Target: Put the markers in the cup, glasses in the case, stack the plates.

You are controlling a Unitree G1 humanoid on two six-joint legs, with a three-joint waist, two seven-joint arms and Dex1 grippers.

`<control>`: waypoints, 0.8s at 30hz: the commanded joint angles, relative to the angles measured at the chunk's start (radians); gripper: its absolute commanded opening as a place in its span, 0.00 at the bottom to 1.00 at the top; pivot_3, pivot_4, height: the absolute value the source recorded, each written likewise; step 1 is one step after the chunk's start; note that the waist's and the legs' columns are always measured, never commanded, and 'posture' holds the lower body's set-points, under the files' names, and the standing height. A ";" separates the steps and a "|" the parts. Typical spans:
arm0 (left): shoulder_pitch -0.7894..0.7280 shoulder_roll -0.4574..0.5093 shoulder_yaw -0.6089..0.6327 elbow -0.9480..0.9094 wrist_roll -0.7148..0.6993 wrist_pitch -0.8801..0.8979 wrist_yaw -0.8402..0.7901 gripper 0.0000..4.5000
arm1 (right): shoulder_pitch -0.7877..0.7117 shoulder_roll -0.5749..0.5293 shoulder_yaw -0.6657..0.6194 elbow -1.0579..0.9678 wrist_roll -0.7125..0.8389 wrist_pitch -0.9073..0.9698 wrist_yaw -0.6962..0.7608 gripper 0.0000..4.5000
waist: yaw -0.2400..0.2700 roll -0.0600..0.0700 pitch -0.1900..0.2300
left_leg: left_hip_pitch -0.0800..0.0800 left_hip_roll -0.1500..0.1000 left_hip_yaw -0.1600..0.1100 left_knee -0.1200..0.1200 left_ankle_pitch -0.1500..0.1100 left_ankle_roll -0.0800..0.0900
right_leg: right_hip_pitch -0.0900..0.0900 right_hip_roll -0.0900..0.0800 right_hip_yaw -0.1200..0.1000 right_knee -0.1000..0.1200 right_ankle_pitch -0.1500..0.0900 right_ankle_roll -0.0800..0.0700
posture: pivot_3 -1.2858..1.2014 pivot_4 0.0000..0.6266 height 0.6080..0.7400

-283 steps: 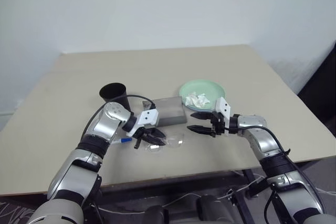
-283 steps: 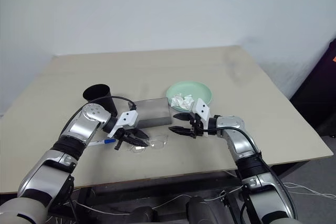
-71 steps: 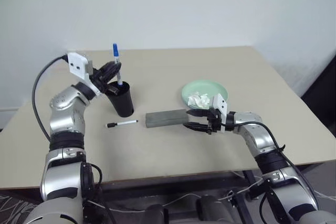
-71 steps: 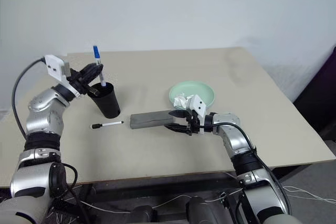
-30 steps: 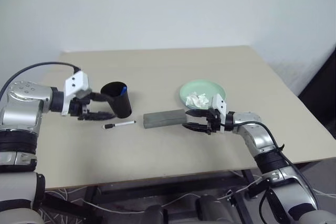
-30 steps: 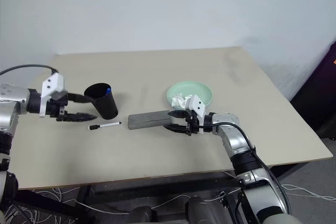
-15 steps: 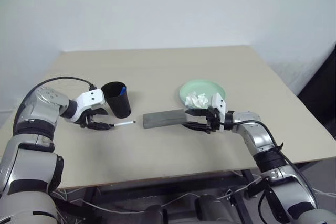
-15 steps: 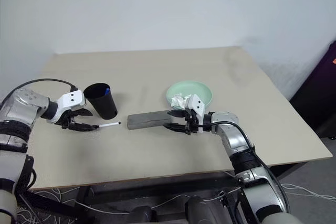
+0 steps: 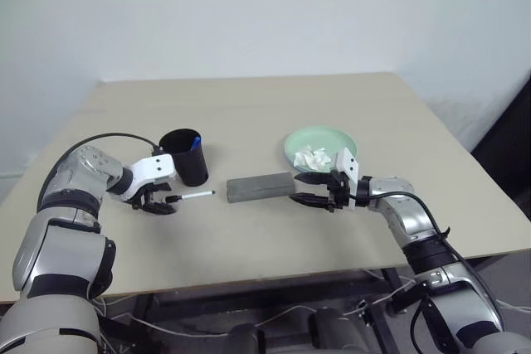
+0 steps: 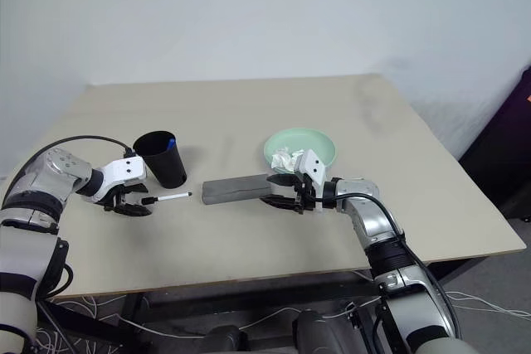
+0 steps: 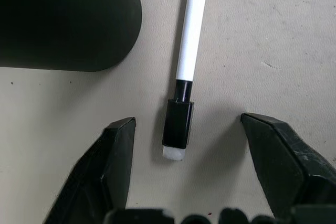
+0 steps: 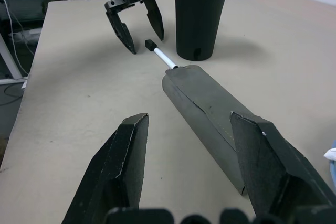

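- Black-capped marker (image 11: 185, 66) lay on the table (image 9: 274, 238) beside the cup (image 9: 186, 157), its cap between the spread left gripper (image 11: 184, 169) fingers.
- Off-centre closure might have rolled it away or nudged the cup.
- Right gripper (image 12: 191, 169) stood spread at the case (image 12: 210, 114) end.

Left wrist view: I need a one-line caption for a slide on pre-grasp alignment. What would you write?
Open left gripper straddles the black-capped marker lying on the table, beside the black cup.

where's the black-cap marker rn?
Head views: the black-cap marker lies flat on the table, toward the robot's left, just in front of the cup and left of the case. Its capped end sits between the left tool's open fingers.
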 commanded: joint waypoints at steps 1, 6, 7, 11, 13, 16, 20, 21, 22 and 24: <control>-0.019 -0.008 0.012 0.008 0.006 -0.011 0.017 0.50 | -0.017 -0.008 -0.016 -0.043 0.012 -0.005 -0.005 0.60 | 0.000 0.000 0.000 | 0.000 0.000 0.000 0.000 0.000 0.000 | 0.000 0.000 0.000 0.000 0.000 0.000 | 0.52 0.00 0.97; -0.010 -0.003 0.020 0.010 0.003 -0.019 0.007 0.10 | -0.022 -0.006 -0.015 -0.039 0.011 -0.007 -0.004 0.60 | -0.001 0.000 0.000 | 0.000 0.000 0.000 0.001 0.001 0.001 | 0.000 0.000 0.000 0.001 0.000 0.000 | 0.52 0.00 0.97; -0.007 0.001 0.020 0.009 0.003 -0.022 0.001 0.03 | -0.022 -0.006 -0.014 -0.038 0.011 -0.007 -0.003 0.60 | 0.000 0.000 0.000 | 0.000 0.000 0.000 0.001 0.001 0.001 | 0.000 0.000 0.000 0.000 0.000 0.000 | 0.52 0.00 0.97; -0.003 0.019 0.030 -0.001 -0.005 -0.029 -0.050 0.02 | -0.024 -0.005 -0.013 -0.035 0.011 -0.008 -0.001 0.60 | 0.000 0.000 0.000 | -0.001 0.000 0.000 0.001 0.000 0.001 | 0.000 0.000 0.000 0.000 0.000 0.000 | 0.52 0.00 0.97; 0.000 0.036 0.048 -0.014 -0.033 -0.027 -0.127 0.02 | -0.025 -0.004 -0.012 -0.034 0.011 -0.008 -0.001 0.60 | -0.001 0.000 0.000 | -0.001 0.000 0.000 0.001 0.000 0.001 | 0.000 0.000 0.000 -0.001 0.000 0.000 | 0.52 0.00 0.97; 0.009 0.055 0.089 -0.044 -0.090 -0.020 -0.232 0.02 | -0.026 -0.002 -0.011 -0.032 0.010 -0.009 0.000 0.60 | -0.006 0.000 0.000 | -0.002 0.000 0.000 0.000 0.000 0.001 | -0.001 0.000 0.000 -0.001 0.000 0.000 | 0.52 0.00 0.97; 0.035 0.073 0.135 -0.129 -0.204 0.028 -0.328 0.02 | -0.025 -0.001 -0.009 -0.031 0.010 -0.011 0.002 0.60 | -0.007 -0.001 0.000 | -0.002 0.000 0.000 0.000 0.000 0.001 | -0.001 0.000 0.000 -0.001 0.000 0.000 | 0.52 0.00 0.97; 0.051 0.080 0.131 -0.170 -0.247 0.055 -0.331 0.02 | -0.026 0.000 -0.008 -0.030 0.009 -0.011 0.003 0.60 | -0.007 -0.001 0.000 | -0.002 0.000 0.000 0.000 0.000 0.001 | -0.001 0.000 0.000 -0.001 0.000 0.000 | 0.52 0.00 0.97; 0.070 0.088 0.124 -0.214 -0.289 0.079 -0.332 0.02 | -0.027 0.001 -0.007 -0.028 0.009 -0.012 0.004 0.60 | -0.008 -0.001 0.000 | -0.002 0.000 0.000 0.000 0.000 0.001 | -0.001 0.000 0.000 -0.001 0.000 0.000 | 0.52 0.00 0.97; 0.122 0.111 0.116 -0.328 -0.388 0.134 -0.332 0.02 | -0.029 0.003 -0.005 -0.025 0.008 -0.013 0.006 0.60 | -0.008 -0.001 0.000 | -0.002 0.000 0.000 0.000 0.000 0.001 | -0.001 -0.001 0.000 -0.001 0.000 0.000 | 0.52 0.00 0.97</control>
